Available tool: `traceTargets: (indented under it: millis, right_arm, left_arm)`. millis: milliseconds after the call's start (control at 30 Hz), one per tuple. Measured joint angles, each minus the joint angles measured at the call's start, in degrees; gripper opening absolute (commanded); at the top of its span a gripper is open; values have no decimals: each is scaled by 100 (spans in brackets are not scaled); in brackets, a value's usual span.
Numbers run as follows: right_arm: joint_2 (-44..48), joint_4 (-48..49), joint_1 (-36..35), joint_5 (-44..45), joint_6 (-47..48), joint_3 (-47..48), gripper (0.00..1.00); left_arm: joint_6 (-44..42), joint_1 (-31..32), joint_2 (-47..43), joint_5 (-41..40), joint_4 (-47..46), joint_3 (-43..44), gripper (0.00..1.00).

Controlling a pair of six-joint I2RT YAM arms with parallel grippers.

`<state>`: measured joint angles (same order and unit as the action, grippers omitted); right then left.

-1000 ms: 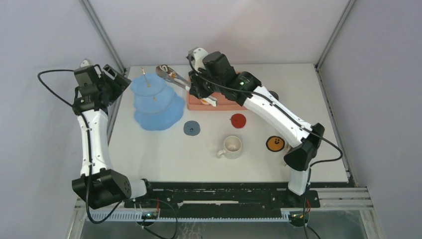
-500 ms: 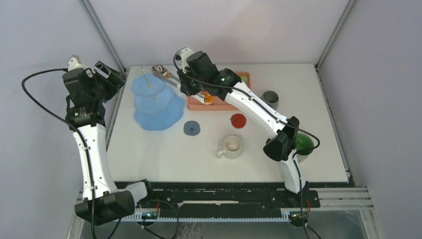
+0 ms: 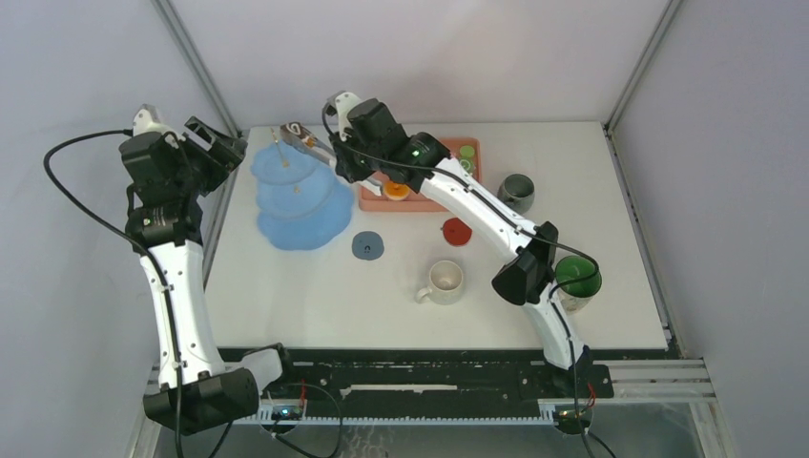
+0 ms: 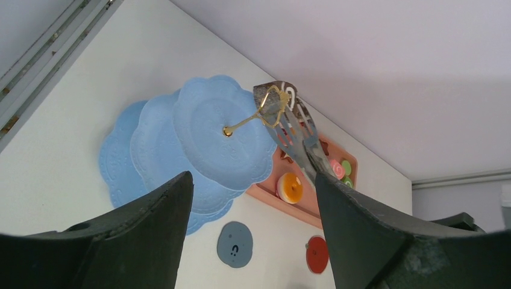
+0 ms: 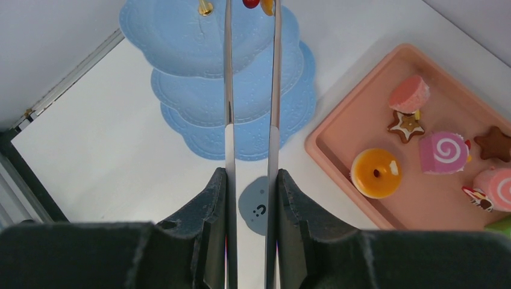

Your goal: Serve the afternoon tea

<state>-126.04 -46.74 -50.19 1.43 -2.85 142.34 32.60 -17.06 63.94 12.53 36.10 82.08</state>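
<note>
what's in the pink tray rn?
In the pink tray: an orange donut, a pink swirl roll, a pink slice, an iced star cookie, a brown star; more pastries run off the frame edge. From above, the right arm hides much of it.

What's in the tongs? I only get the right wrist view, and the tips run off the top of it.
Observer: A brown swirl roll, pinched at the tips of the tongs.
Operator: Is it over the tower?
Observer: It looks so. In the left wrist view it hangs right by the loop of the gold handle, above the top tier of the tower.
Operator: And the left gripper?
Observer: The left gripper is open and empty, just left of the tower.
</note>
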Motion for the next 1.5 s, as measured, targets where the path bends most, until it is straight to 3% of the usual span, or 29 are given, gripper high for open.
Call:
traceTargets:
  millis: [433,600,800,1500]
  right_arm:
    - [-363,26,-162,-70,55,109,5]
    - [-450,61,-199,-114,68,184,33]
    - [-452,70,-201,-105,98,184,50]
    - [-295,103,-225,-13,136,177,56]
  left_arm:
    - [-2,7,-101,57,-2,0,79]
    - [-2,17,-101,122,-2,0,79]
    - [0,33,-101,146,-4,0,79]
    - [2,44,-101,184,-44,0,79]
